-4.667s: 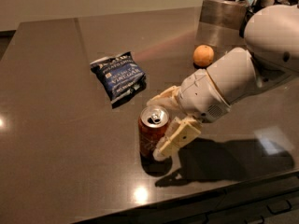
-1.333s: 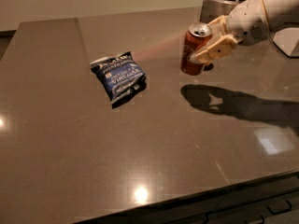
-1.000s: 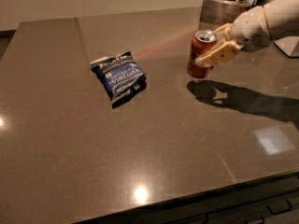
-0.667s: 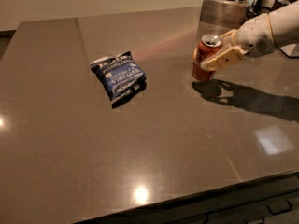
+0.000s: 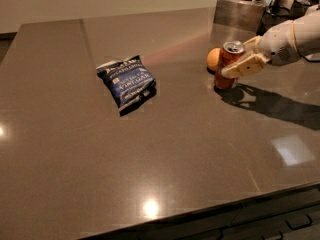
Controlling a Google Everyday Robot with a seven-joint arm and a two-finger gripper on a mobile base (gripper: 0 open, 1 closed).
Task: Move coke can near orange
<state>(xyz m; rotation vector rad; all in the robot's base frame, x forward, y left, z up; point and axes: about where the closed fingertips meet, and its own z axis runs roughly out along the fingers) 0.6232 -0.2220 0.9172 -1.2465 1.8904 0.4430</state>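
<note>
— Where does the camera view place the gripper (image 5: 237, 59)?
— Toward the back right of the dark table (image 5: 165, 174), its two pale fingers (image 5: 246, 65) opening at the coke can (image 5: 227, 60).
— And the can itself?
— It stands upright with its base at the tabletop, just beside the orange (image 5: 213, 59), which sits on its far left side.
— Anything else?
— A blue chip bag (image 5: 126, 81) lies well apart, to the left.
</note>
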